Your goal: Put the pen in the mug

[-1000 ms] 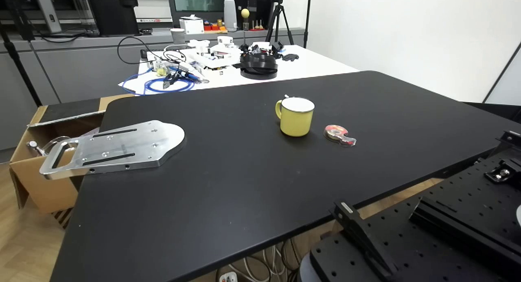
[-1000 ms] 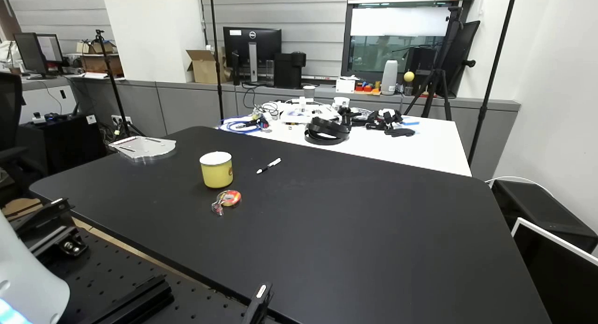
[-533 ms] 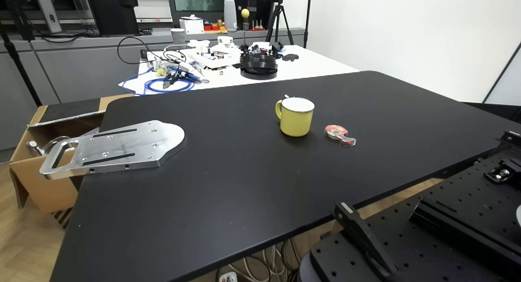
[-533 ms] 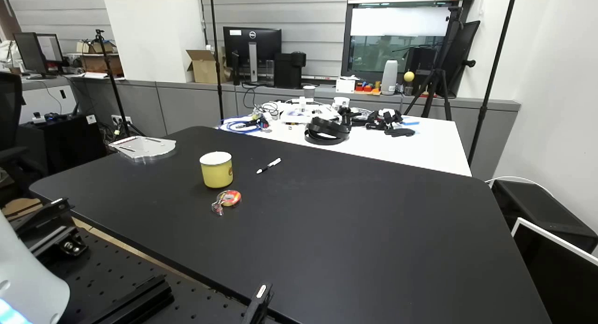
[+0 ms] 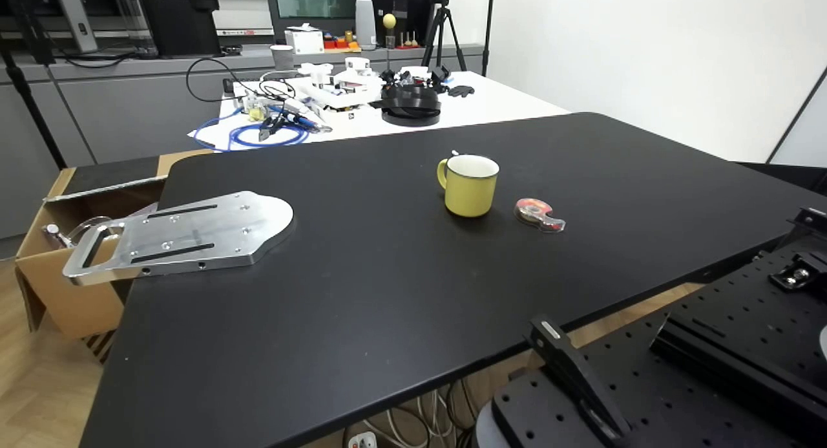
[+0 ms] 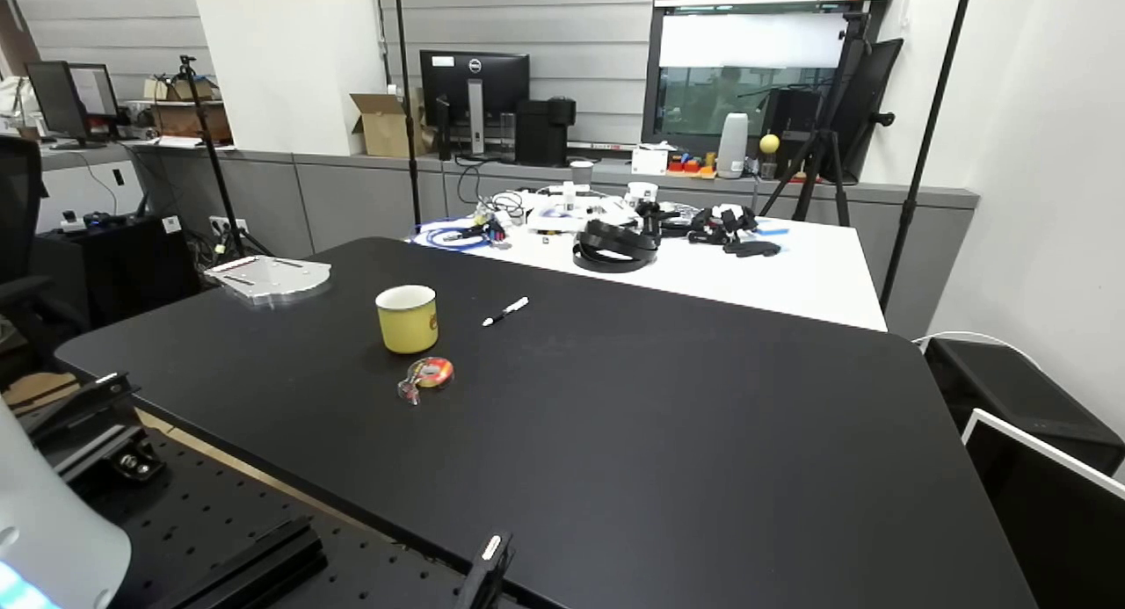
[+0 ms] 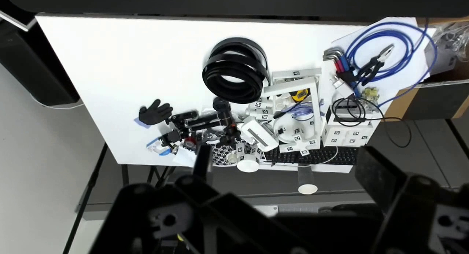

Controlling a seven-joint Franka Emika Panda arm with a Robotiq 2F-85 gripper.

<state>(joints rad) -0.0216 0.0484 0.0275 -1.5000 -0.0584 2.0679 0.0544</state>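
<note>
The yellow-green mug (image 5: 470,194) stands upright on the black table (image 5: 310,344), pale inside, with its handle showing at one side. It also shows in an exterior view (image 6: 409,324), handle hidden. The pen (image 6: 505,312), black with a white end, lies flat on the table apart from the mug. In an exterior view only the pen's white tip (image 5: 455,153) shows behind the mug. My gripper (image 7: 292,166) shows only in the wrist view, fingers wide apart and empty. It faces the white side table; mug and pen are out of that view.
A clear red tape dispenser (image 5: 540,215) lies close to the mug, in both exterior views. A metal plate with a handle (image 5: 194,234) overhangs the table edge. A cluttered white table (image 6: 826,279) adjoins the far side, bearing cables, black straps (image 7: 234,70) and white parts.
</note>
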